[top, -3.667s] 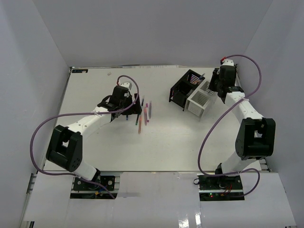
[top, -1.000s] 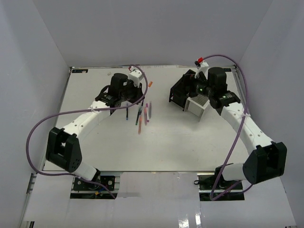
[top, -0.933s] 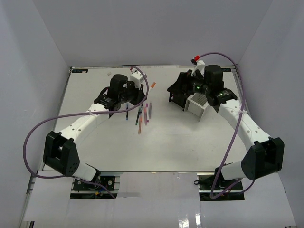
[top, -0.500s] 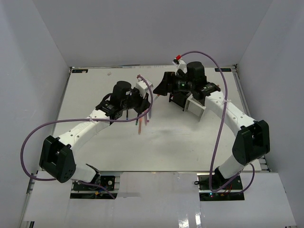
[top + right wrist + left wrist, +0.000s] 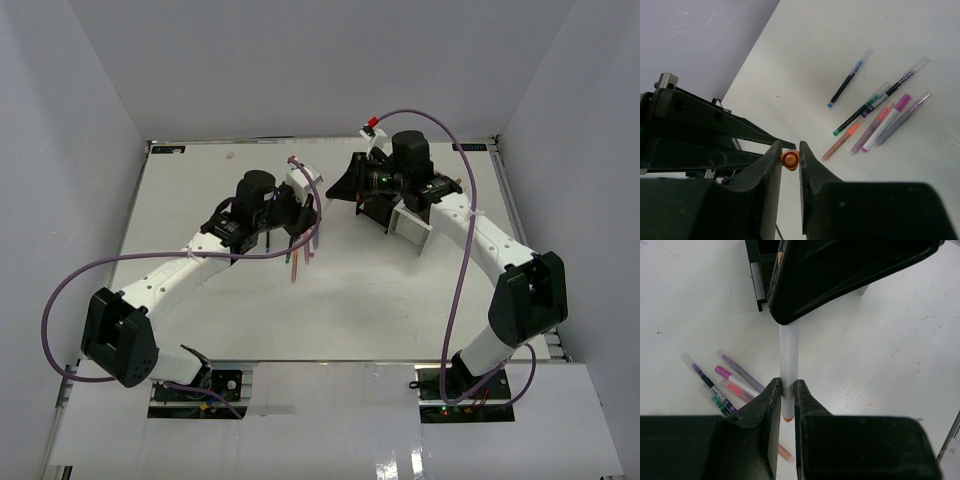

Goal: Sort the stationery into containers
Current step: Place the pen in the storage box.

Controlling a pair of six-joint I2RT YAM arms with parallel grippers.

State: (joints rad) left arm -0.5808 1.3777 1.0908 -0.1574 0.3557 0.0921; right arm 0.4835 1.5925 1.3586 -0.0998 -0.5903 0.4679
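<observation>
Above the middle of the surface the two arms meet over one white-barrelled marker with orange ends. The left fingers are nearly closed and pinch its barrel close to one orange tip. The right fingers press in on either side of the opposite orange end. The marker hangs in the air between them, clear of the surface. Below lie the loose pens, fanned side by side. The black container and white container stand together just behind the right arm.
</observation>
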